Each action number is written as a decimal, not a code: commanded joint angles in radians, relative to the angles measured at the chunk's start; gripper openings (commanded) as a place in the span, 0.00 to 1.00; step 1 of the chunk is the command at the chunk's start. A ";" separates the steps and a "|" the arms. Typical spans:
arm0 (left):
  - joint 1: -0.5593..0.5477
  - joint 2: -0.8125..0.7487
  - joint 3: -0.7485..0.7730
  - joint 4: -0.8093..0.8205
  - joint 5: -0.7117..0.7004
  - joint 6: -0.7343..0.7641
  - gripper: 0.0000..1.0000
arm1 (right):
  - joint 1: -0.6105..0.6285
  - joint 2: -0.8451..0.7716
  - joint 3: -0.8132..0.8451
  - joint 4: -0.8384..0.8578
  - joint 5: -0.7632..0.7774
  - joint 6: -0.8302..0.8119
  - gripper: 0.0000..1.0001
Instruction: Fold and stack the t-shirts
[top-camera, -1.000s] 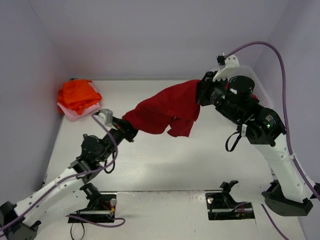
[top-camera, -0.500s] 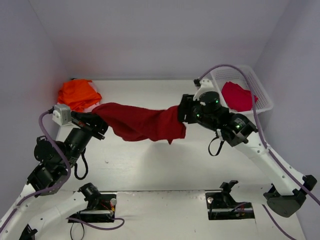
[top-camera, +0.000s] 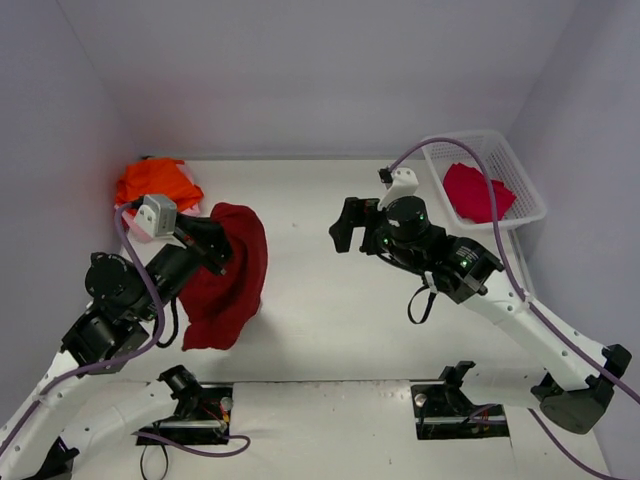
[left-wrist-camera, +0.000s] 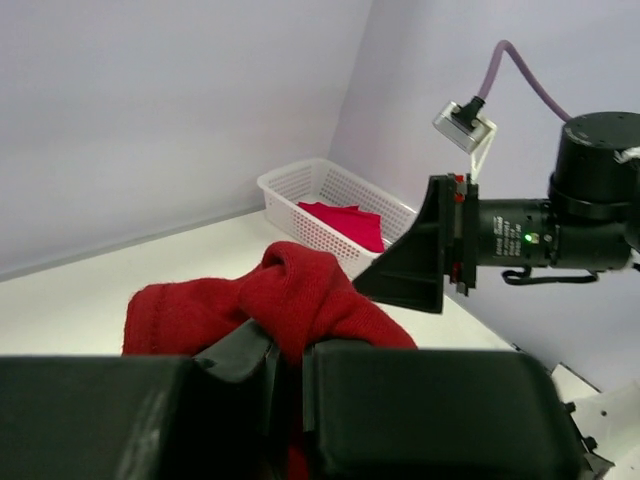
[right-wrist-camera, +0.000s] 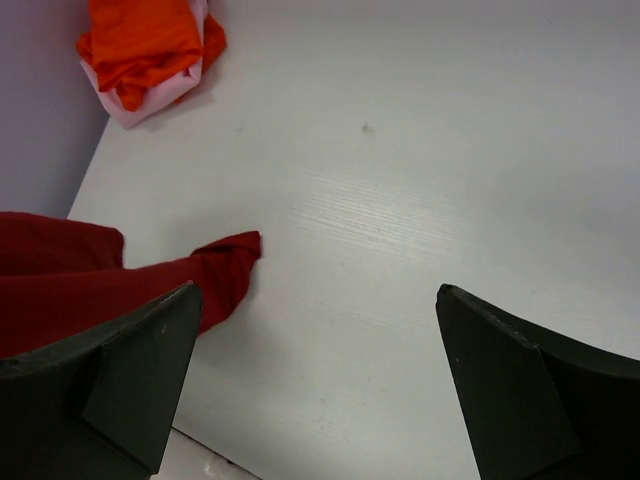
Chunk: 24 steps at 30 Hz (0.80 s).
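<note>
A large dark red t-shirt (top-camera: 230, 280) hangs in a bunch over the left side of the table, with my left gripper (top-camera: 218, 250) shut on its upper fold. In the left wrist view the cloth (left-wrist-camera: 300, 295) bulges out between the jaws of the left gripper (left-wrist-camera: 285, 365). My right gripper (top-camera: 346, 225) hovers mid-table, open and empty; in its wrist view the right gripper (right-wrist-camera: 315, 300) spans bare table, the red shirt (right-wrist-camera: 110, 285) off to its left. Folded orange t-shirts (right-wrist-camera: 150, 35) lie on a pale pink one (right-wrist-camera: 150, 100) in the far left corner. A crimson t-shirt (top-camera: 475, 190) lies in the basket.
The white lattice basket (top-camera: 528, 190) stands at the far right against the wall, also seen from the left wrist as the basket (left-wrist-camera: 300, 212). The orange stack (top-camera: 155, 185) sits close to the left wall, just behind my left wrist.
My right gripper has opened and let go of the dark red shirt. The left arm has swung the shirt leftward, and it now hangs from the left gripper alone.
</note>
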<state>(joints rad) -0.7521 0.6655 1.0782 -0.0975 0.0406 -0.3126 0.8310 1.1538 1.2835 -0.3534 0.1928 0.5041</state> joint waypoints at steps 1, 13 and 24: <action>0.005 -0.006 0.060 0.104 0.094 0.020 0.00 | -0.006 -0.019 -0.004 0.154 0.020 -0.007 1.00; 0.005 0.040 -0.046 0.258 0.153 -0.066 0.00 | -0.009 0.078 0.057 0.401 -0.215 0.040 0.82; 0.005 0.059 -0.120 0.328 0.142 -0.076 0.00 | 0.019 0.136 0.132 0.458 -0.322 0.097 0.51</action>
<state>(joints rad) -0.7513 0.7460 0.9245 0.0772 0.1856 -0.3798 0.8394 1.2919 1.3540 0.0109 -0.0849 0.5793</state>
